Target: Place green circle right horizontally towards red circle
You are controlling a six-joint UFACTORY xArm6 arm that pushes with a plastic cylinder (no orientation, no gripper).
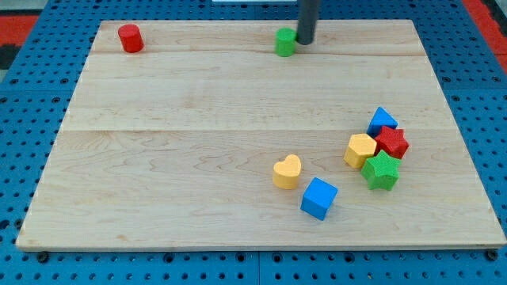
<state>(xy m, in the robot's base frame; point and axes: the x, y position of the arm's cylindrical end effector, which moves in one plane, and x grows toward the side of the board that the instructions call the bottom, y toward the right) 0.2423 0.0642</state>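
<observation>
The green circle (pixel 285 42) stands near the board's top edge, a little right of centre. The red circle (pixel 131 38) stands near the top left corner, far to the green circle's left and at about the same height in the view. My tip (pixel 305 42) is at the lower end of the dark rod, right against the green circle's right side; contact cannot be told for sure.
The wooden board (pixel 198 158) lies on a blue pegboard table. At the lower right sit a yellow heart (pixel 287 171), a blue cube (pixel 319 198), a yellow hexagon block (pixel 360 150), a green star (pixel 382 171), a red star (pixel 391 142) and a blue block (pixel 383 120).
</observation>
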